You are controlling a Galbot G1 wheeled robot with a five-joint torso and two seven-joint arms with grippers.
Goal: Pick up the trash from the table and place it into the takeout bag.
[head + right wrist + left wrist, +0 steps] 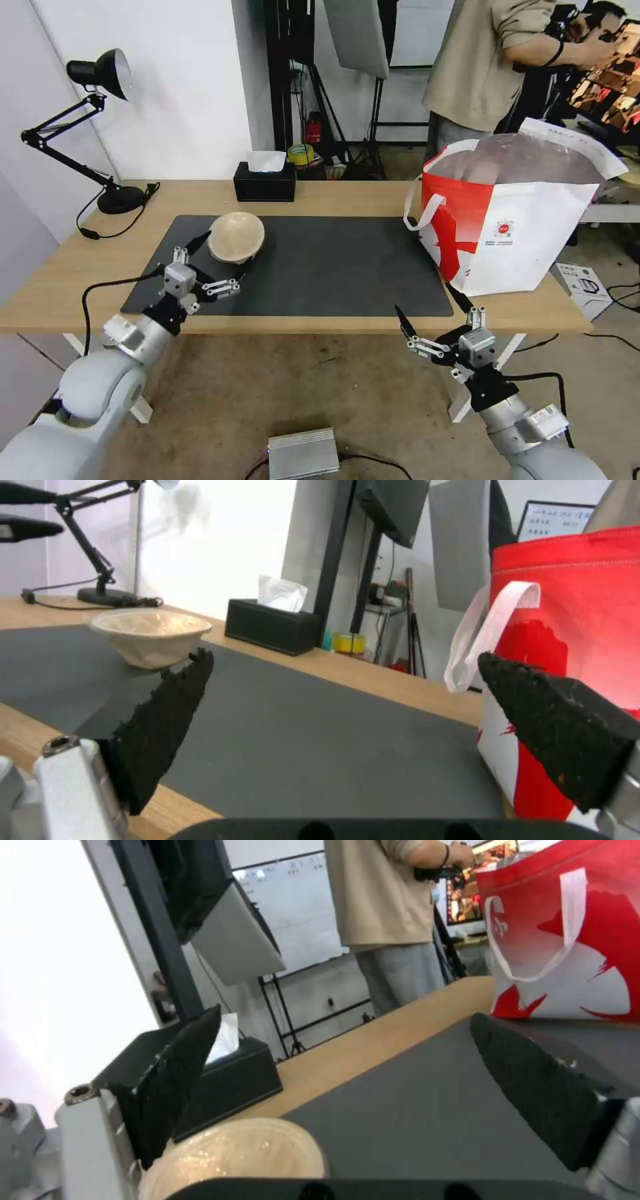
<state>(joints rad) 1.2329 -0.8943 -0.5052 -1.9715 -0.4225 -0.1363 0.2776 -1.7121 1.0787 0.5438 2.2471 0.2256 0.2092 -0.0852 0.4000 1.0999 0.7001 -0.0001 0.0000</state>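
Table (333,193): tissue box (265,181), lamp (100,73)

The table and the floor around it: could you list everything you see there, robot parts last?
paper bowl: one, tan, on the mat's left part
mat: one, dark grey, on the table
takeout bag: one, red and white, table's right end
tissue box: one, black, back edge
desk lamp: one, black, back left corner
metal box: one, silver, on the floor
left gripper: fingers open beside the bowl
right gripper: fingers open, in front of the table near the bag
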